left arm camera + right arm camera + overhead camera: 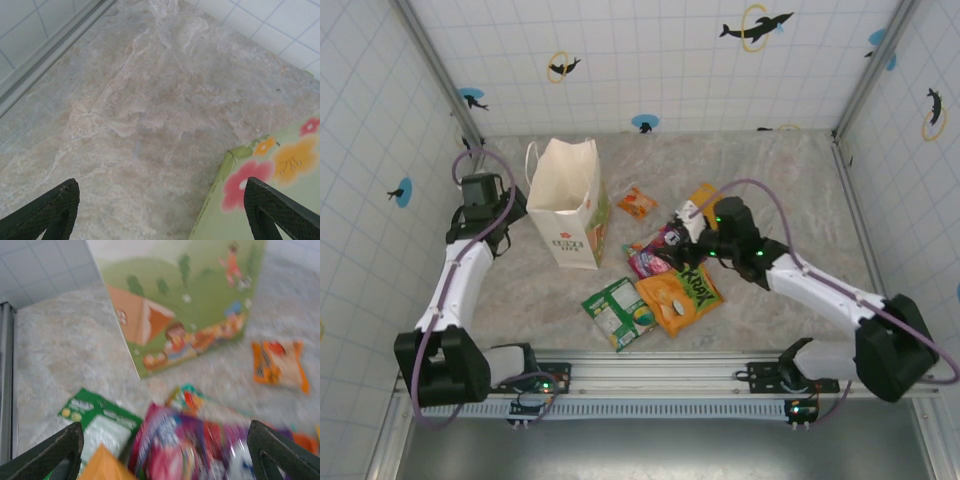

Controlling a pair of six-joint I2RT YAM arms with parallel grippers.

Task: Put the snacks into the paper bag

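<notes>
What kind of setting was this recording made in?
Probably a staged robot test cell, not a home: grid-patterned walls with dolphin stickers, a stone-look table, and metal corner posts.

Paper bag (563, 195): white front, small red logo; side pale green, cartoon campsite, red-orange-yellow flowers.
Green packet (618, 312), white patches.
Large orange packet (682, 293), green lettering.
Purple-pink packet (650, 262).
Small orange packet (637, 202).
Desk (770, 170): marbled beige-grey.
Walls (650, 50): white tiles, dark dolphin motifs.

Marbled tabletop (770, 180), white tiled walls (650, 50), dolphin stickers (755, 28), metal rail (660, 370)
</notes>
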